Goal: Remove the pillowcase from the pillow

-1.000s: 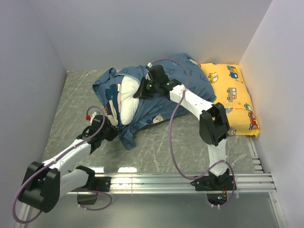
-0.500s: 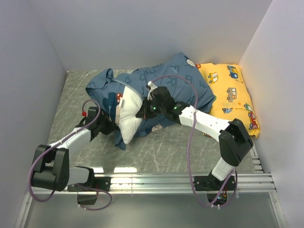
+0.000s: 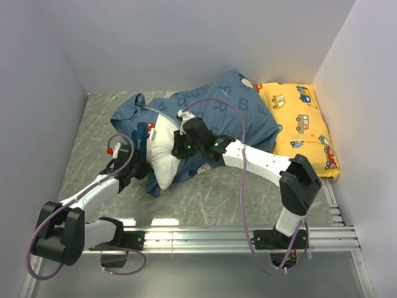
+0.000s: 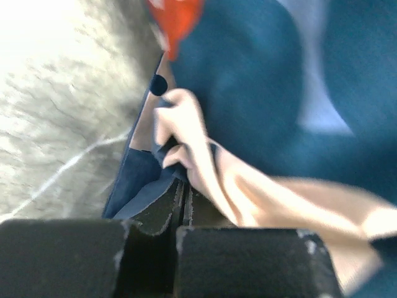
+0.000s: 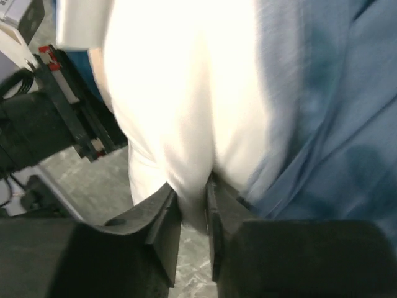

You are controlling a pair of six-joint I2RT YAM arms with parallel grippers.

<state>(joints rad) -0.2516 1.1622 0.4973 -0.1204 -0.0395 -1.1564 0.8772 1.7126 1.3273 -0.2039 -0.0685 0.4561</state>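
Observation:
The dusty-blue pillowcase (image 3: 229,105) lies across the middle of the table, its open mouth facing left. The white pillow (image 3: 162,155) sticks out of that mouth. My right gripper (image 3: 181,144) is slightly open around a fold of the white pillow (image 5: 180,124), with blue case fabric (image 5: 335,124) to its right. My left gripper (image 3: 141,169) is shut on the pillowcase's lower edge; in the left wrist view the blue fabric (image 4: 139,186) runs between the closed fingers, beside a pale print (image 4: 211,180).
A yellow car-print pillow (image 3: 304,127) lies against the right wall, touching the blue case. White walls close in the left, back and right. Metal rails (image 3: 236,236) run along the near edge.
My right gripper has pulled the white pillow left and toward the near edge, so more of it shows outside the case. My left gripper shifted a little and keeps its hold on the case edge.

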